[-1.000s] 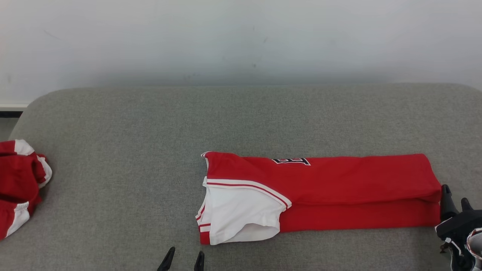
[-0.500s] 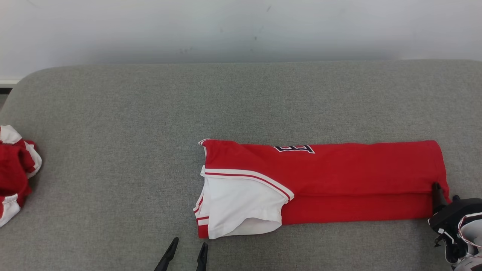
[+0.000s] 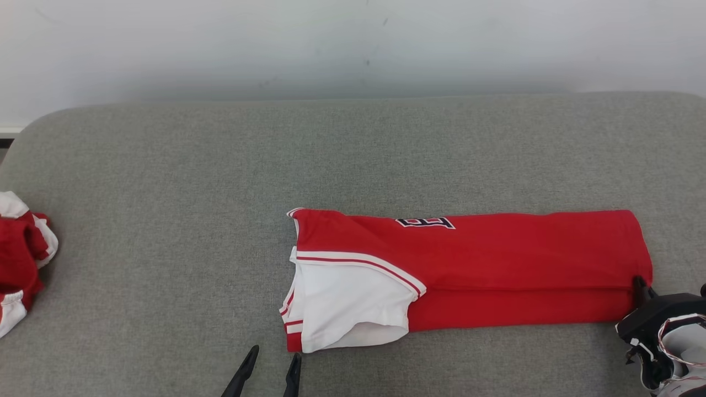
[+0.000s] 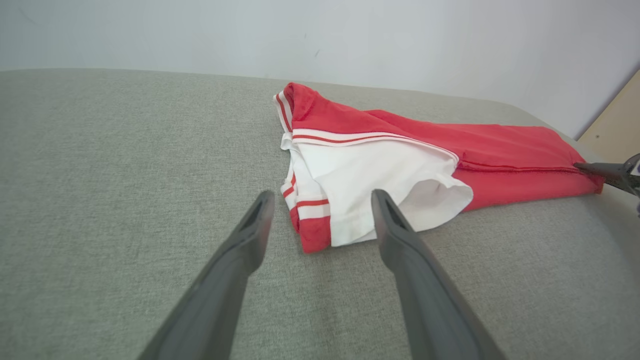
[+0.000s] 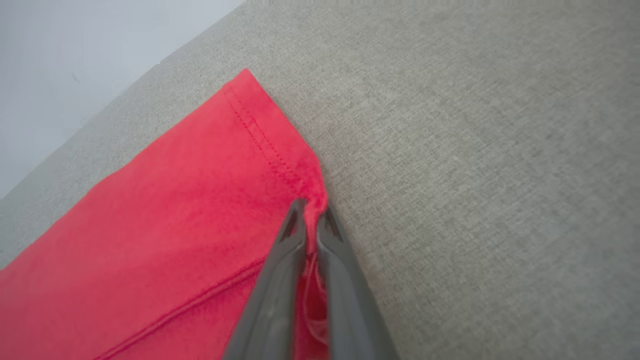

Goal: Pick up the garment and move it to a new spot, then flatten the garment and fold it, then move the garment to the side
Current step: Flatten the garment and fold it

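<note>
My left gripper (image 4: 322,197) has two long fingers (image 4: 222,280), matte dark grey, broad at the base and tapering to blunt tips, with a shallow hollow on each inner face. My right gripper (image 5: 313,206) wears the same dark pair. Behind those fingers sits an angular black housing (image 3: 653,317) with thin white edge marks, then a pale grey shell (image 3: 686,342) rimmed by a thin red-and-white line.

A grey woven cushion surface (image 3: 165,220) spans the lower part of the head view, its far left corner rounded. Behind it, across the top of the frame, stands a plain white wall (image 3: 496,44) with a few small dark specks (image 3: 384,22). At the left edge lies a crumpled red-and-white cloth (image 3: 19,259), cut off by the frame. In the left wrist view, a pale wooden panel (image 4: 612,125) shows at the right edge.
</note>
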`<state>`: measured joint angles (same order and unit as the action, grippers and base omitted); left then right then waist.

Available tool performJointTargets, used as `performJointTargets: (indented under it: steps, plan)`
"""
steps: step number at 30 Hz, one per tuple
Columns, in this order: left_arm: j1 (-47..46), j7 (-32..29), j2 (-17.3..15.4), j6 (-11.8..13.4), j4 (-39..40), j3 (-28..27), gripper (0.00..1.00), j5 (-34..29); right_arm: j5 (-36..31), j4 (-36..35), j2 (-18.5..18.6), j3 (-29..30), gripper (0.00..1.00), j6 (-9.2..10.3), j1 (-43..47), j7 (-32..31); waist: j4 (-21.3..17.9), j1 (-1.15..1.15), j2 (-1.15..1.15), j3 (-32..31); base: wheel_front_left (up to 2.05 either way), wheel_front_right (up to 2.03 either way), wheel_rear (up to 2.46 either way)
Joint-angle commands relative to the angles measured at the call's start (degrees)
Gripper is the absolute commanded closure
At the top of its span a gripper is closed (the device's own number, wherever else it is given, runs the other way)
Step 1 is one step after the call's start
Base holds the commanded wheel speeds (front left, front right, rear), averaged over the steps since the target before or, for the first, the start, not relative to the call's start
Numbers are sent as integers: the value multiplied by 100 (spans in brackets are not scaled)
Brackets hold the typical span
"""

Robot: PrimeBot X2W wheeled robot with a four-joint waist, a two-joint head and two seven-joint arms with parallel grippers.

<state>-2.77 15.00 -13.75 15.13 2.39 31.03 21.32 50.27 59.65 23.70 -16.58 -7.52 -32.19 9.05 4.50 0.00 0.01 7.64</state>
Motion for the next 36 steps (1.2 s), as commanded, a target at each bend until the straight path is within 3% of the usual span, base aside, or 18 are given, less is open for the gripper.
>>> performJointTargets:
  steps: [1,12,18,27,36]
  plan:
    - [-19,25,-34,-21,-19,-13,0,-36,53,-11,75,-42,100,5,68,66,-40,0,-1,-56,0,0,0]
    - [57,-56,-136,-5,3,16,0,12,212,-453,603,-288,100,5,-66,191,-179,0,-1,-328,0,0,0]
    - [120,-118,-143,23,9,62,0,22,169,-884,704,-571,100,5,-104,123,-225,0,-1,-442,0,0,0]
    - [161,-224,-105,23,-73,168,0,91,41,-1688,507,-1012,100,4,-206,-141,-76,0,-1,-596,0,0,0]
    - [121,-191,-9,-2,-166,202,0,164,-253,-2305,8,-1300,100,3,-443,-384,293,0,-1,-582,0,0,0]
